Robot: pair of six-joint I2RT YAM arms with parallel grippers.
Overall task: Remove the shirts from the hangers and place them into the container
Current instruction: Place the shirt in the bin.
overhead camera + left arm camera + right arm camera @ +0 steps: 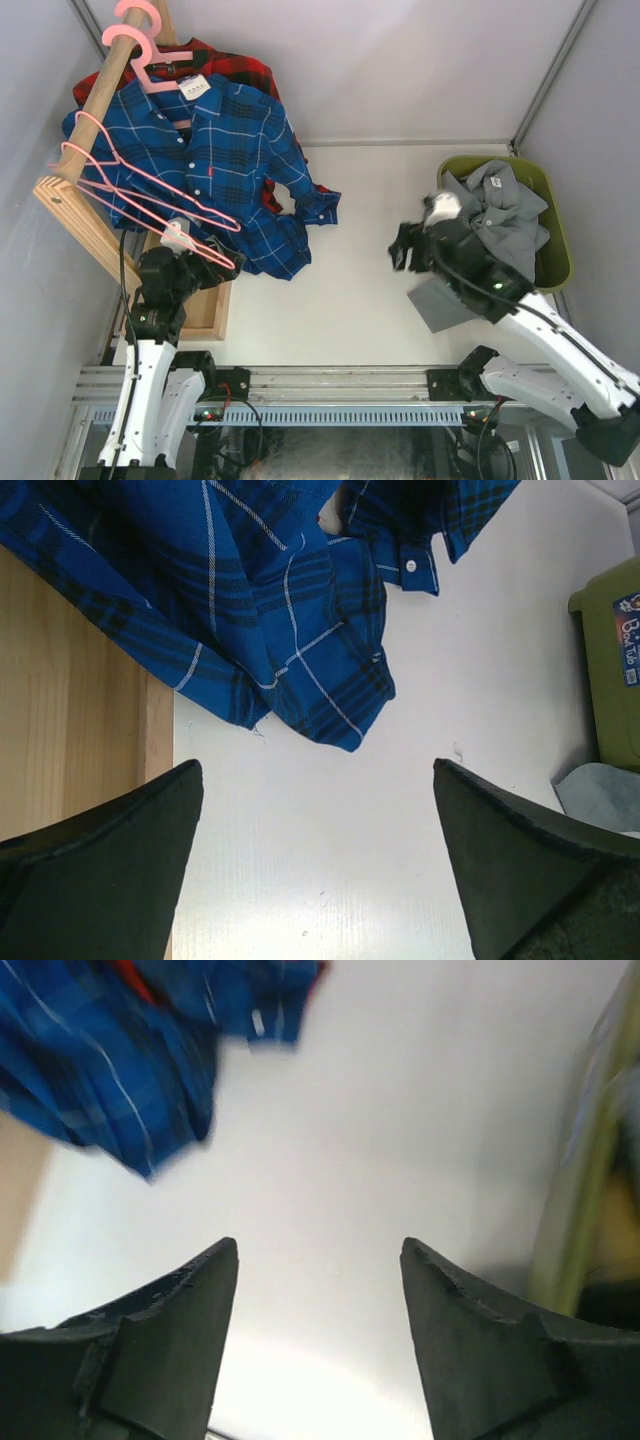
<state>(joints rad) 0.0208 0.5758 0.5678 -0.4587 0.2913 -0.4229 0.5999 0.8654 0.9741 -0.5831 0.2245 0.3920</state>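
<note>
Since the grey shirt [505,210] lies heaped in the olive-green bin [562,250] at the far right, that garment reads as mostly delivered. One flap does spill over the bin's near-left rim onto the white table [370,200] (it may want tucking in).

Right gripper [318,1260]: hovers over bare table just left of the bin, fingers apart, nothing between them. Judged clear of the cloth.

Left gripper [315,770]: low at the near left, beside the wooden base board [70,710], fingers wide apart and empty. It faces the hem of the blue plaid shirt [220,160], which looks the reason for its station there.

The blue plaid shirt hangs from a pink hanger [160,75] on the wooden rail [100,95] at the far left, with its tail and one cuff reaching down to the table, so slack cloth is on offer. The red-black plaid shirt [235,65] hangs behind it, mostly covered.

Bare pink hangers [150,190] crowd the rail's near end, close to the left arm.

The yellow-black shirt shows a little in the bin, beside the grey one.

Likely next: the grey flap at the bin's rim, within the right arm's reach.
</note>
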